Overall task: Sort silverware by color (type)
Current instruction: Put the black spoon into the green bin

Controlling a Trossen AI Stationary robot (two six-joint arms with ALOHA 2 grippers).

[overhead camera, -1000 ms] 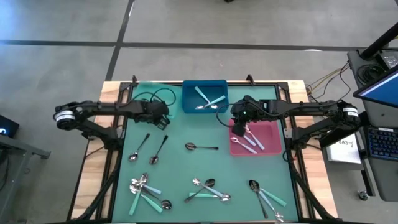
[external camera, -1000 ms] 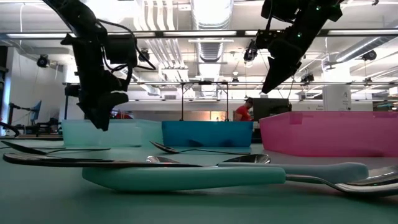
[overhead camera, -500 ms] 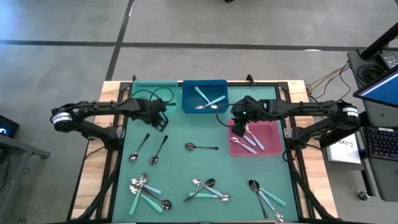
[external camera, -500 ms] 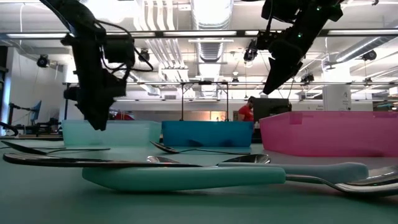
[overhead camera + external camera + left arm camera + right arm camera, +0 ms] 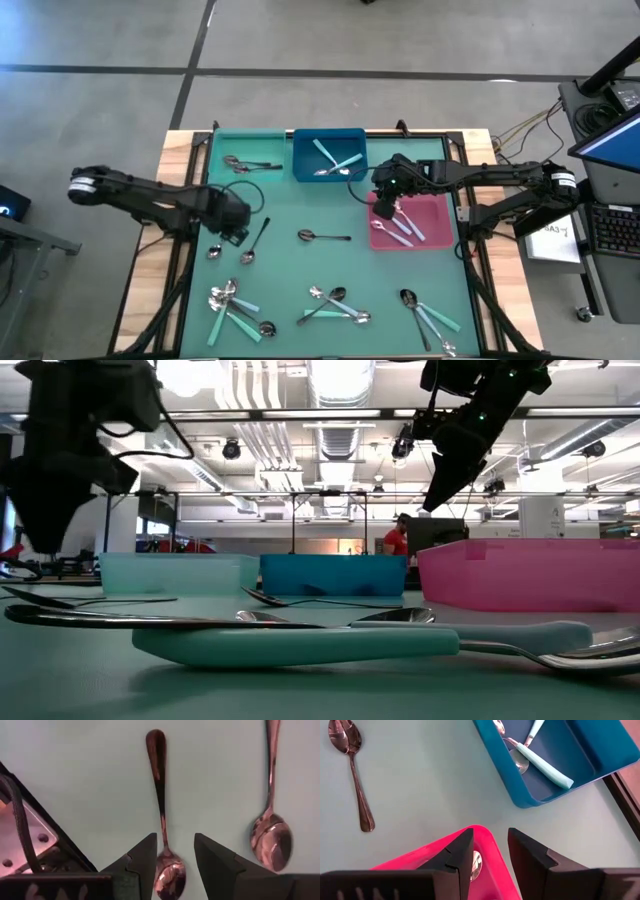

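My left gripper [image 5: 232, 222] hangs open above two dark spoons near the mat's left edge. In the left wrist view its fingers [image 5: 175, 842] stand on either side of one dark spoon [image 5: 161, 805], apart from it; the other dark spoon [image 5: 271, 825] lies beside it. My right gripper [image 5: 383, 207] waits open over the pink bin's [image 5: 432, 212] far left corner, as its wrist view [image 5: 490, 837] also shows. The teal bin [image 5: 262, 144] holds dark spoons [image 5: 240, 163]. Turquoise-handled spoons [image 5: 540, 762] lie in the blue bin [image 5: 329, 157].
A lone dark spoon [image 5: 323, 237] lies at mid-mat. Mixed heaps of spoons lie along the near edge at left [image 5: 232, 305], middle [image 5: 335, 305] and right [image 5: 425, 315]. Pale spoons [image 5: 400, 230] rest in the pink bin. A raised dark frame [image 5: 470, 260] borders the mat.
My left gripper has swung from over the teal bin toward the table's near left, ending above the two dark spoons, and has tipped to point straight down. The teal bin with its dark spoons now shows uncovered.
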